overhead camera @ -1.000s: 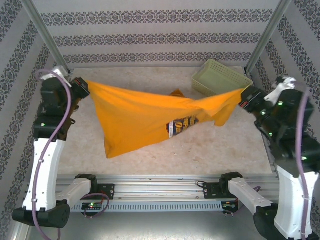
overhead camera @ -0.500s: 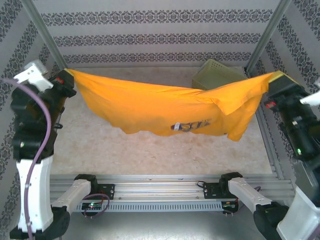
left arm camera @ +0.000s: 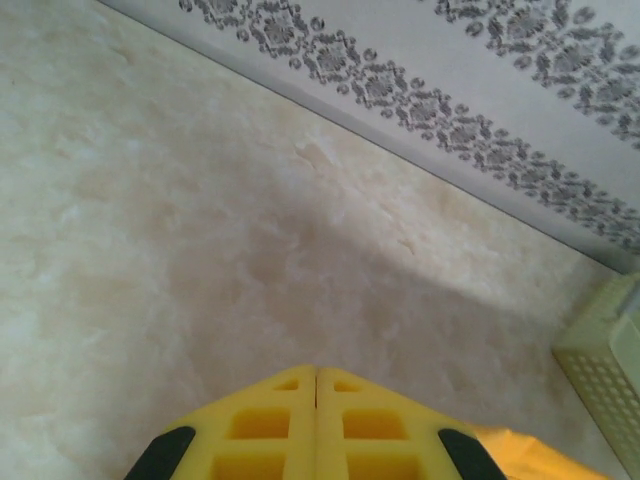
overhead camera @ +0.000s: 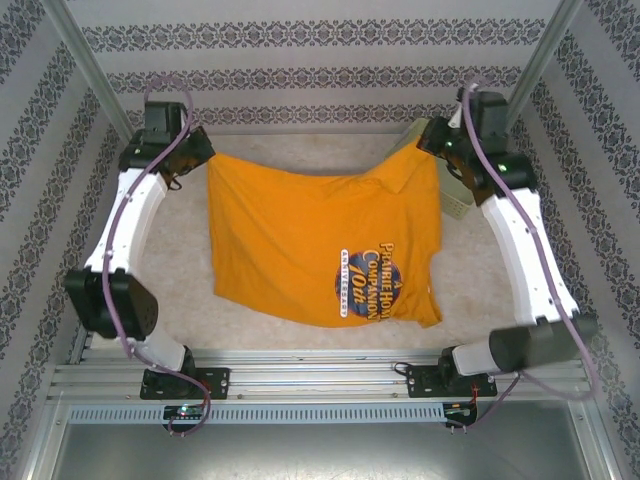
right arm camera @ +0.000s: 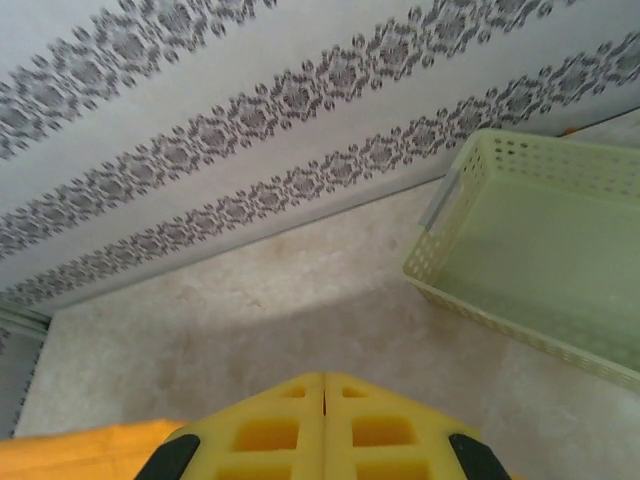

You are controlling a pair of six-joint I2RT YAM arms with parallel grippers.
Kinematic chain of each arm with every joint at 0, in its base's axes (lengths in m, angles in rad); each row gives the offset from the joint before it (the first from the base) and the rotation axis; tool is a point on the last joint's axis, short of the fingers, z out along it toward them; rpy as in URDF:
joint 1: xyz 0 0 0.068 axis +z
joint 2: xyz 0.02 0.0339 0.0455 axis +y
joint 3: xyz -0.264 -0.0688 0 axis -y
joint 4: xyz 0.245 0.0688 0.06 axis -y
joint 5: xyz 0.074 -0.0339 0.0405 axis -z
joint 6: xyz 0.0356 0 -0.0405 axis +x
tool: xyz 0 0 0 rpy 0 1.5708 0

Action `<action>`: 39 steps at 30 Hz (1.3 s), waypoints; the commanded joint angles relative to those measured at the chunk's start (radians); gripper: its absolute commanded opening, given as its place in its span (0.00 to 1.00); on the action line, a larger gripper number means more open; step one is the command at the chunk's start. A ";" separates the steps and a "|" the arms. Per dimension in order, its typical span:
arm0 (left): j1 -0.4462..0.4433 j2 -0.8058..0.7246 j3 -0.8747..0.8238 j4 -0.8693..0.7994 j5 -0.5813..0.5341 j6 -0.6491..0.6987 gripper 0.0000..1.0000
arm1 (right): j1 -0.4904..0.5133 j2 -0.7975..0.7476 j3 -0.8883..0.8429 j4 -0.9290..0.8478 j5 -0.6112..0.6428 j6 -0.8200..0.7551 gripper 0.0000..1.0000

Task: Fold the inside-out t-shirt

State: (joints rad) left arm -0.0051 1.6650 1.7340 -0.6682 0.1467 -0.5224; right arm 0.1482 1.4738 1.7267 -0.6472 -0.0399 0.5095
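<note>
Orange-yellow cotton, the t-shirt [overhead camera: 310,245] lies spread over the marbled tabletop [overhead camera: 175,270], print facing up. Both arms reach out to the far wall. The left pincer [overhead camera: 196,158] and right pincer [overhead camera: 430,143] are each clamped on a far corner. A pale green basket [right arm camera: 560,165] sits beside the right arm, partly hidden.

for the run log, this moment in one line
t-shirt: spread out, print up; left end effector: shut on t-shirt; right end effector: shut on t-shirt
</note>
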 commanded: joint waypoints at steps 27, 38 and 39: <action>0.165 -0.043 0.246 0.162 0.084 0.052 0.00 | -0.030 0.060 0.180 0.246 -0.196 0.016 0.00; 0.105 -0.583 -0.707 0.151 0.076 -0.104 0.00 | 0.066 -0.412 -0.708 0.181 -0.231 0.205 0.00; 0.093 -0.649 -0.779 0.136 0.061 -0.104 0.00 | 0.078 -0.468 -0.793 0.176 -0.224 0.242 0.00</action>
State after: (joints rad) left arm 0.1226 1.1473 1.0630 -0.5056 0.2462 -0.5995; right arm 0.2024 1.1149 1.0592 -0.4446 -0.2676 0.6571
